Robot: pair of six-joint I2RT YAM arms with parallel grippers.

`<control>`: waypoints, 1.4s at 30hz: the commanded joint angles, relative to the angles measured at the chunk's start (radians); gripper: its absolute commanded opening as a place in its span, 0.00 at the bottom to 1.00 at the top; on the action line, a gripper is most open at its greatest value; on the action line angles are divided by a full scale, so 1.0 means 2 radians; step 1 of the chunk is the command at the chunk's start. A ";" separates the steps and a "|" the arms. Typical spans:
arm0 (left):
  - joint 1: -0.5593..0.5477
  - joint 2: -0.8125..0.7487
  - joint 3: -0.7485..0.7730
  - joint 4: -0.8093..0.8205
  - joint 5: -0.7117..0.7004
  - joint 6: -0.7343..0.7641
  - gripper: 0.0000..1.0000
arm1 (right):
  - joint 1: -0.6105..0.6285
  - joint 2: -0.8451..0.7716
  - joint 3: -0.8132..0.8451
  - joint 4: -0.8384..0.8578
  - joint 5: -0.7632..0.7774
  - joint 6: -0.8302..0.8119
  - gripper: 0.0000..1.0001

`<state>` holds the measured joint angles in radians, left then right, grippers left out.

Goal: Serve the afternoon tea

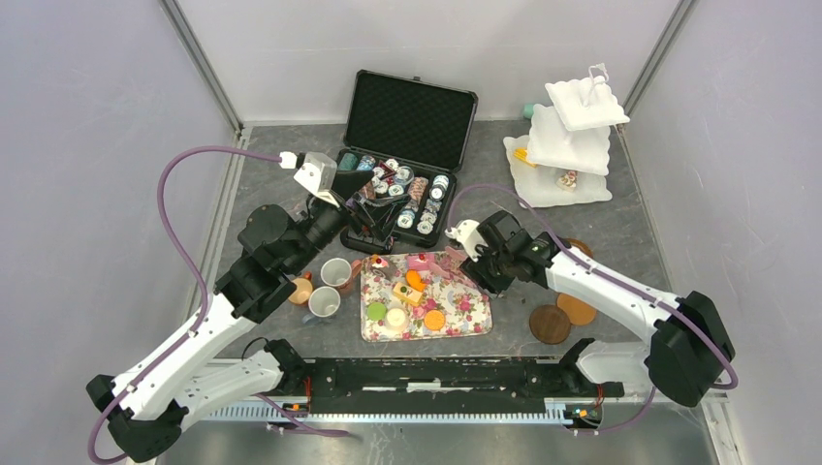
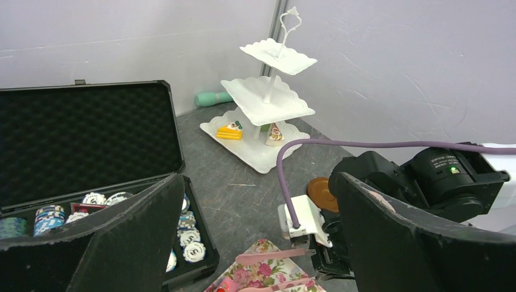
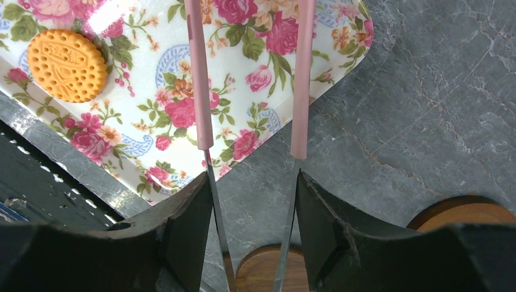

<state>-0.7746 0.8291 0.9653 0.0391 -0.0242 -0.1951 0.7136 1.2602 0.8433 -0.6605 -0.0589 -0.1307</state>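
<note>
The right claw is closed on the pink metal tongs over a corner of the flowered rectangular tray. The left claw is spread wide with nothing held, beside the black chip case left of centre in the overhead frame. Small colourful toy cakes are seen on the tray at lower centre, three small mugs just left of it on the bench, and two cake slices on the bottom tier of the white three-tier stand.
</note>
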 commanded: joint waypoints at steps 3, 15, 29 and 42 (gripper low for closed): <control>-0.001 -0.004 0.010 0.008 -0.007 0.015 1.00 | 0.002 0.015 0.028 0.023 0.000 -0.031 0.57; 0.001 0.010 0.013 0.004 -0.002 0.015 1.00 | 0.018 0.064 0.063 0.028 0.003 -0.053 0.56; 0.001 0.005 0.012 0.007 -0.001 0.012 1.00 | 0.032 0.096 0.084 0.027 -0.003 -0.065 0.53; 0.001 0.000 0.012 0.009 0.009 0.006 1.00 | 0.047 0.088 0.070 0.024 -0.009 -0.067 0.40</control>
<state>-0.7746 0.8433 0.9657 0.0319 -0.0193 -0.1955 0.7948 1.4525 0.9646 -0.6174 -0.0704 -0.2562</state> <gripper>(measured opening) 0.997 0.444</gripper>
